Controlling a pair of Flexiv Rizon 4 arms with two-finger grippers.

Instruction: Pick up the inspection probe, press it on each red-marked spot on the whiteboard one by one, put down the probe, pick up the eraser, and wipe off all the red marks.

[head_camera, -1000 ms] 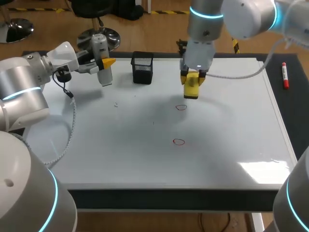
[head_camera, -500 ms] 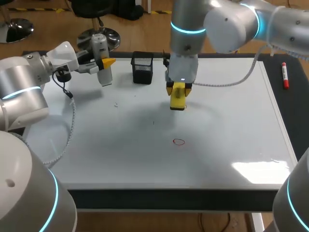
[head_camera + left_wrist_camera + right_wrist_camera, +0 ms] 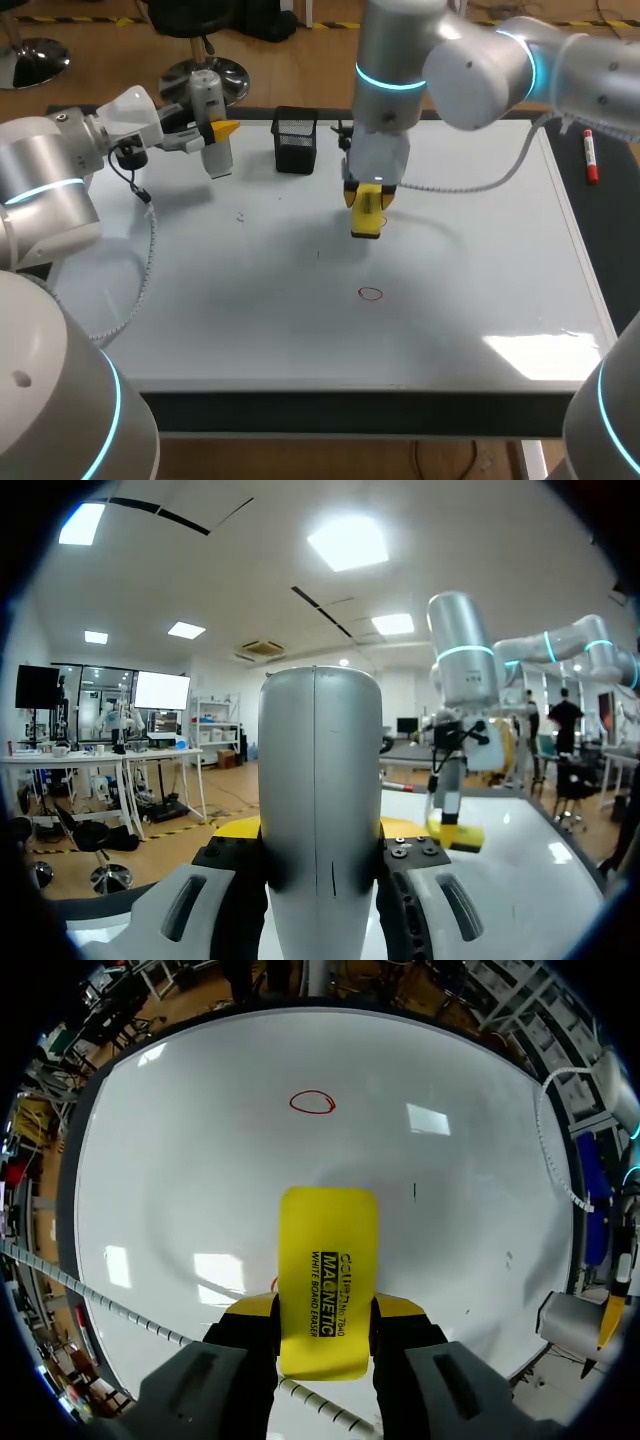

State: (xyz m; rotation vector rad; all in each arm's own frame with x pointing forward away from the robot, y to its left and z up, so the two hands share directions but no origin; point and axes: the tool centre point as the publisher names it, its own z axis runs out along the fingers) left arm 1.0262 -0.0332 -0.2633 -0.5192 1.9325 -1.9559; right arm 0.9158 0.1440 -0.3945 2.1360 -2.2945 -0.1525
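— Stage of the job?

— Into the wiping, judging by what's held. Biggest first: a dark worktop (image 3: pixel 612 240) carrying a large flat white whiteboard (image 3: pixel 480 250). Reaching over the board's middle from the right, a silver right arm with a blue light ring (image 3: pixel 400 60). Parked at the far left corner, the matching silver left arm (image 3: pixel 50 180).

— And the probe?

— Not put down. Gripped in the left jaws, clamped from both sides: a grey cylindrical inspection probe (image 3: pixel 210 115), upright in the air over the board's far left edge. Probably done with the pressing, though nothing here to prove it.

— Next in size?

— A small black mesh pen cup (image 3: pixel 295 140) standing at the far edge, between probe and right arm. Then a yellow rectangular magnetic eraser (image 3: pixel 367 212), clenched in the right jaws and pointed down at the board near its middle. At or just above the surface, hard to say which.

— Anything off the board?

— A slim red marker pen (image 3: pixel 590 155) lying on the worktop's right strip, well apart from everything.

— Left to wipe?

— At least one small red ring mark (image 3: pixel 371 293), intact, near the eraser on the side toward the near edge. Possibly a red sliver peeping at the eraser's side in the right wrist view; too small to call.
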